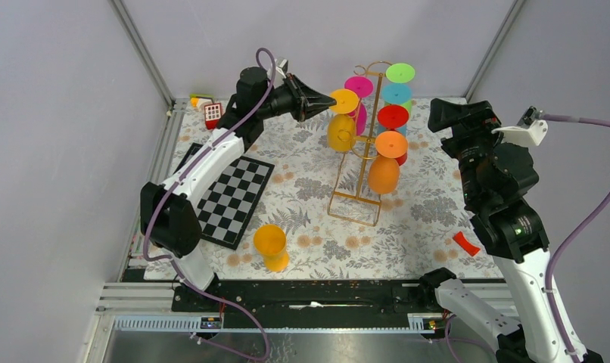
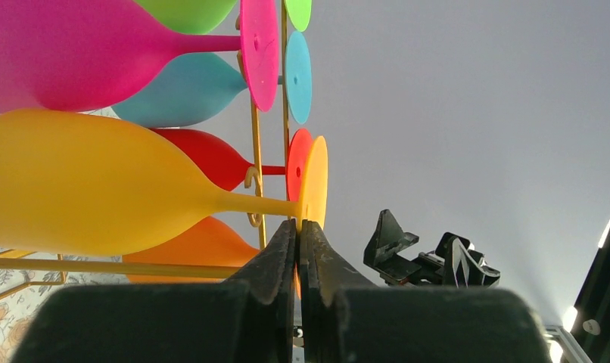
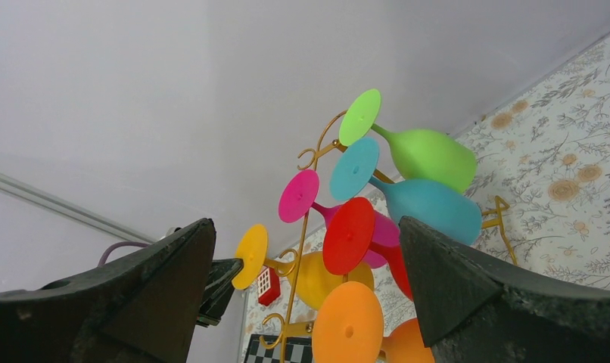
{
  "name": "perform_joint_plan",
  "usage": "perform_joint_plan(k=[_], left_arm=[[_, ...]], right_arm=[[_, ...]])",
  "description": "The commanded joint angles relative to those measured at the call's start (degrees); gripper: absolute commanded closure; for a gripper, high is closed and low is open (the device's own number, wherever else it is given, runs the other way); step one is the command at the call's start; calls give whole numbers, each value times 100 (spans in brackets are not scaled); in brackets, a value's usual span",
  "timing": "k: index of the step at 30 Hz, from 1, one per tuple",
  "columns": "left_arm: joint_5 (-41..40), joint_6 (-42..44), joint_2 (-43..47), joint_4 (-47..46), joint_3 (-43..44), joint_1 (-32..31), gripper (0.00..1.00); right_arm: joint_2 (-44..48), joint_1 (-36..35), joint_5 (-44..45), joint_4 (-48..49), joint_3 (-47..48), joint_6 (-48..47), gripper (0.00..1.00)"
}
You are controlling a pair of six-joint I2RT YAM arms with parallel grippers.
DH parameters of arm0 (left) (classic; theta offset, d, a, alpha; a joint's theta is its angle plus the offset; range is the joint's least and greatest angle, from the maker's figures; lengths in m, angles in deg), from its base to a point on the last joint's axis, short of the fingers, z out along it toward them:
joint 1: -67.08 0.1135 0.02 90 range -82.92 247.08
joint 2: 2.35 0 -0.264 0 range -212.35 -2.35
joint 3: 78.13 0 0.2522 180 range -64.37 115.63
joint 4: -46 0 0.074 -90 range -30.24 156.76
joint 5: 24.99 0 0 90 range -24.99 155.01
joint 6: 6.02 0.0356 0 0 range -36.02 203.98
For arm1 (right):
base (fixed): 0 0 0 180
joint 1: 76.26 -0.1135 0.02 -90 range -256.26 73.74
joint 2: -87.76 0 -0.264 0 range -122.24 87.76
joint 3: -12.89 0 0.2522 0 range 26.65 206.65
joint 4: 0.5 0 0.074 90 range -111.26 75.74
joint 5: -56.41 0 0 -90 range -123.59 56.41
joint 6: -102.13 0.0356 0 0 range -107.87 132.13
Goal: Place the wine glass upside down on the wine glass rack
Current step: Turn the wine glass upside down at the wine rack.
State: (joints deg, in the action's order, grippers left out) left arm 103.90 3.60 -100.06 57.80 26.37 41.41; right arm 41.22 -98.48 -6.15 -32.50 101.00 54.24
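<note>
The flowered desk carried the gold wine glass rack at its middle, six glasses already hung bowl-down. The right end effector hung well to the rack's right, fingers wide apart and empty. The left end effector, fingers pressed together, had its tips at the foot of the yellow wine glass on its hook. One orange wine glass stood on the desk's near side, seemingly the last to go.

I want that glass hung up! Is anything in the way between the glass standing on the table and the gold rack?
Nothing visible stands between them: only flowered tablecloth lies between the wine glass and the wine glass rack.
</note>
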Motion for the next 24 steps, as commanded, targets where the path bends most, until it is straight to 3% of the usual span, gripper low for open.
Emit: perform_joint_plan(k=[1,24], left_arm=[[131,-101,-95,-463,371,-43,100],[223,-19,-13,-349,44,-166,100]], right_arm=[[69,33,274,66,-38,61,3],[49,30,209,70,-85,166,3]])
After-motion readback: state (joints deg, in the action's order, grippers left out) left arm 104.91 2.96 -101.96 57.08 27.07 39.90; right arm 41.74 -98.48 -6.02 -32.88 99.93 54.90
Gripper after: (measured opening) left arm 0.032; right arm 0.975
